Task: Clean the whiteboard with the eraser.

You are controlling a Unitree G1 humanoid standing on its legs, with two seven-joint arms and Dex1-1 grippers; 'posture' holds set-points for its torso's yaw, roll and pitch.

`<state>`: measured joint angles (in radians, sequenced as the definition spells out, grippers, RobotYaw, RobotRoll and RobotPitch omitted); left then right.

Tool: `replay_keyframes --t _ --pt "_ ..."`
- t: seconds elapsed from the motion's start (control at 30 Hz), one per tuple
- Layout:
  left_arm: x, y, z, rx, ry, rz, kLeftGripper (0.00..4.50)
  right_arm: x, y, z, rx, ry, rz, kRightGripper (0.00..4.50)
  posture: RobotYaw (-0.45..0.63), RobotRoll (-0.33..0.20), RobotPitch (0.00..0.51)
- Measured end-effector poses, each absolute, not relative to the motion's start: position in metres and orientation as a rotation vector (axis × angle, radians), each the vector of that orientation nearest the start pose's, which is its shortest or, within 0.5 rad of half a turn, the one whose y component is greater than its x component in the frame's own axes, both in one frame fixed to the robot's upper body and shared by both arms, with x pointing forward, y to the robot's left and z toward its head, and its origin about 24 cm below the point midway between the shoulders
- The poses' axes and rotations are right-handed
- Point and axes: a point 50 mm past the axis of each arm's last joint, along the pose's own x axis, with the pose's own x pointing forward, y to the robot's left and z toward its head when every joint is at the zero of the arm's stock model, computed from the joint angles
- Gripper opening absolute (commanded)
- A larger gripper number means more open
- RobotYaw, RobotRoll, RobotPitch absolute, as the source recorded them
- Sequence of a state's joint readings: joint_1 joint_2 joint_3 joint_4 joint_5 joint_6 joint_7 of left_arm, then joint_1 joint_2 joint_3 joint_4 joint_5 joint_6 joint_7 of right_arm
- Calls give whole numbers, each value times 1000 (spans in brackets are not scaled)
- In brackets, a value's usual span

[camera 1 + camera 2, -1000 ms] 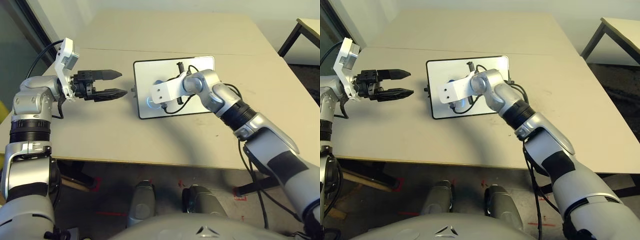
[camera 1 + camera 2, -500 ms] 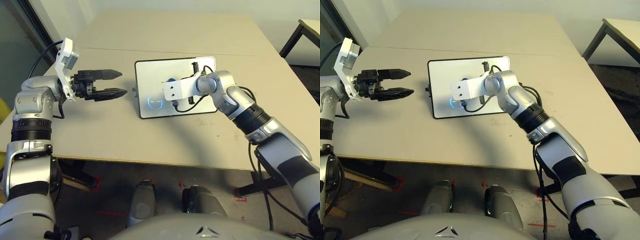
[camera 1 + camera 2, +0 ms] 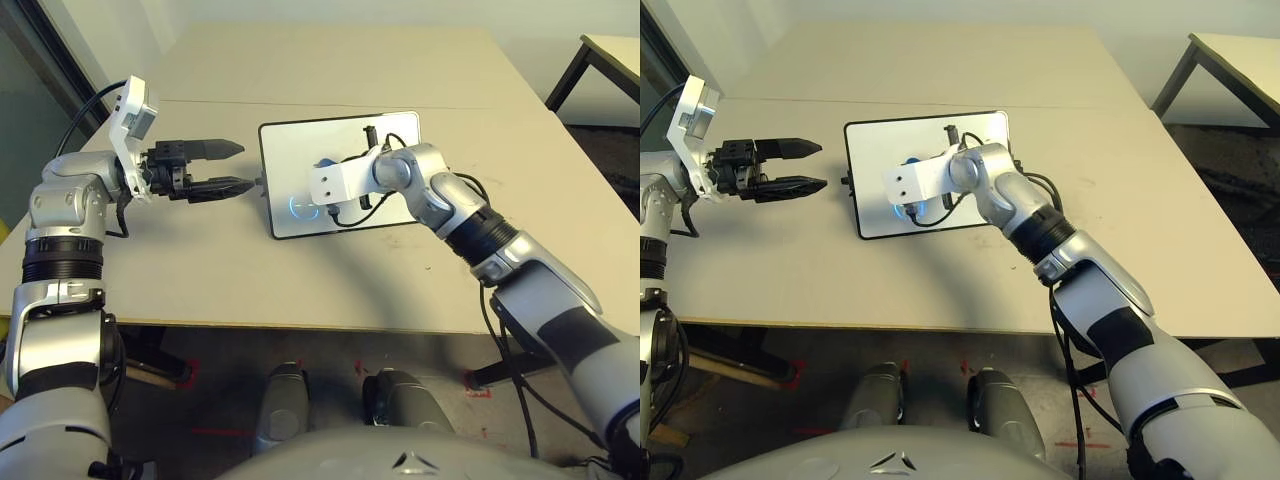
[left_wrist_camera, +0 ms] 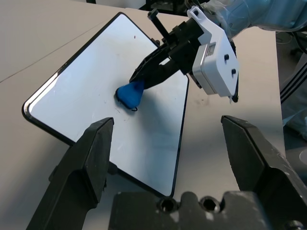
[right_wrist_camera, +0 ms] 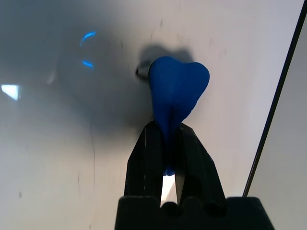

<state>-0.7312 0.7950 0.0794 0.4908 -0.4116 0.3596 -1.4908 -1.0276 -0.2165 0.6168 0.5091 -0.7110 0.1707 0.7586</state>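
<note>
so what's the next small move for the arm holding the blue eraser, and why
Probably a short wiping stroke across the dark mark beside the eraser, with the pad kept pressed down. The right gripper is shut on the small bright blue eraser, which sits on the glossy white black-rimmed whiteboard next to a small dark smudge, and fainter specks show further across the board.

Even, soft indoor light; blue glints (reflected) on the glossy whiteboard [image 3: 340, 175], arm shadows dim it.

Blue eraser [image 5: 175, 93], white whiteboard [image 4: 91, 96]
</note>
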Motion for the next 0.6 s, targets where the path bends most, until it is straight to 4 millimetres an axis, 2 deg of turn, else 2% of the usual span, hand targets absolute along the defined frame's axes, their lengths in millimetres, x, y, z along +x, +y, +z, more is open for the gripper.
replay_keyframes --t 0.4,0.6 --pt "316 264 199 154 148 -1195 4500 366 -11 168 -1514 0 898 122 272 0 26" --pt "316 264 199 152 151 -1194 4500 370 -24 171 -1535 20 867 122 267 0 28"
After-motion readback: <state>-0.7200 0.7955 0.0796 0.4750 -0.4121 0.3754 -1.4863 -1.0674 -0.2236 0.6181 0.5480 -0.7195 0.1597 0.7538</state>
